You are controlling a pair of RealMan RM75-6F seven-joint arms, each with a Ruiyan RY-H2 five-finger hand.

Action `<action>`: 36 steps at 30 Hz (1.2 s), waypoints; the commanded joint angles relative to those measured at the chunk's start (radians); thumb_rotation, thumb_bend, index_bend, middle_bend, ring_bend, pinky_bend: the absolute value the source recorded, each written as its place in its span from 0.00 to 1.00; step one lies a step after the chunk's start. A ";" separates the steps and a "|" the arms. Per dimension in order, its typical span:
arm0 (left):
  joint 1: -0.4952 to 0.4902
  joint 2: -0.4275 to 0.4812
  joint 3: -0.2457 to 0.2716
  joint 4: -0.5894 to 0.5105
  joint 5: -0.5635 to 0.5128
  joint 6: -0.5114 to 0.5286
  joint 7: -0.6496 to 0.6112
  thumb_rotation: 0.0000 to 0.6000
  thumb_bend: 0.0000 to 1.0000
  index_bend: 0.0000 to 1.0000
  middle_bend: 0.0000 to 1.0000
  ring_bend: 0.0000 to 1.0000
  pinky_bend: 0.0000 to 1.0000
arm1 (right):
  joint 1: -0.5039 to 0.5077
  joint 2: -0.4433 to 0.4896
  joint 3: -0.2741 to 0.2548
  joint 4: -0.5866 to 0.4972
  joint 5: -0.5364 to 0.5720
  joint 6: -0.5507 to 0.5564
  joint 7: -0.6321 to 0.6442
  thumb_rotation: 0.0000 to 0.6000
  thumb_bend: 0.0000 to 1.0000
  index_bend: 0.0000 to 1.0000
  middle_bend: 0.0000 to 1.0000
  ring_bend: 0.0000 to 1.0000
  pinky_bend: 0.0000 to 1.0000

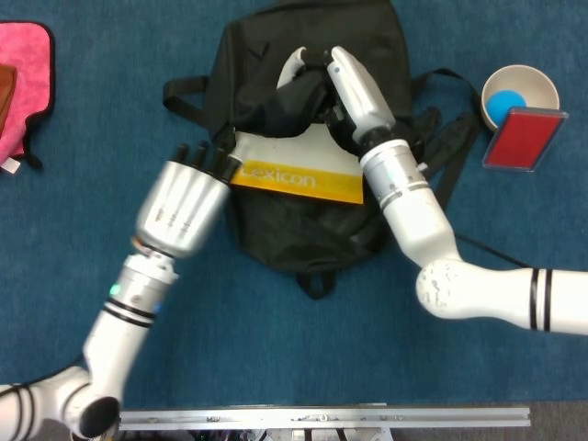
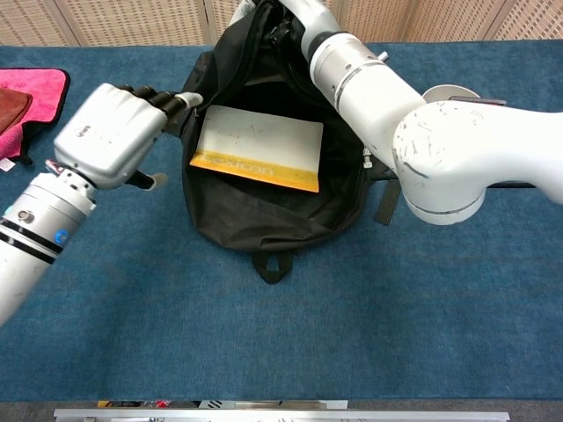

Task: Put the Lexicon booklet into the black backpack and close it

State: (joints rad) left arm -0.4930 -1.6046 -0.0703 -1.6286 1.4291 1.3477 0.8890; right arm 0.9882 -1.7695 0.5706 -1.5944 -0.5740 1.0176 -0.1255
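inside the open black backpack point(image 2: 264, 220) on the blue table point(image 2: 352, 334), the lexicon booklet point(image 2: 257, 149) lies flat, yellow band with its title showing. the right hand point(image 1: 344, 78) grips the bag's raised flap point(image 1: 280, 106) at the top. the left hand point(image 2: 110, 132) holds nothing, fingers loosely apart, fingertips at the bag's left rim.

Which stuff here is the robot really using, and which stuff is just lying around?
Using:
- black fabric backpack, unzipped
- white and yellow Lexicon booklet, lying inside it
- right hand, holding the flap up
- left hand, at the bag's edge

Lying around:
- pink cloth
- cream bowl holding something blue
- flat red case beside it
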 commanded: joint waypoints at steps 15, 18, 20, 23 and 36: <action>0.047 0.131 -0.072 -0.049 -0.171 -0.006 -0.101 1.00 0.00 0.14 0.28 0.29 0.39 | -0.007 0.067 -0.114 -0.022 -0.049 -0.150 0.023 1.00 0.37 0.04 0.17 0.13 0.25; 0.046 0.132 -0.075 -0.041 -0.184 -0.007 -0.100 1.00 0.00 0.14 0.28 0.29 0.39 | 0.011 0.055 -0.128 -0.027 -0.046 -0.139 -0.002 1.00 0.28 0.00 0.11 0.07 0.17; 0.046 0.135 -0.078 -0.038 -0.195 -0.007 -0.098 1.00 0.00 0.14 0.27 0.29 0.38 | 0.021 0.058 -0.137 -0.041 -0.042 -0.132 -0.023 1.00 0.19 0.00 0.08 0.03 0.12; 0.049 0.140 -0.080 -0.037 -0.206 -0.002 -0.098 1.00 0.00 0.14 0.26 0.28 0.38 | 0.032 0.080 -0.154 -0.065 -0.025 -0.133 -0.061 1.00 0.10 0.00 0.04 0.00 0.06; 0.047 0.149 -0.087 -0.048 -0.227 0.014 -0.095 1.00 0.00 0.14 0.25 0.25 0.35 | 0.009 0.197 -0.210 -0.199 -0.063 -0.111 -0.096 1.00 0.00 0.00 0.00 0.00 0.00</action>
State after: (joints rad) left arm -0.4455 -1.4554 -0.1573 -1.6766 1.2020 1.3615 0.7939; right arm 1.0075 -1.5819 0.3602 -1.7807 -0.6247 0.8995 -0.2347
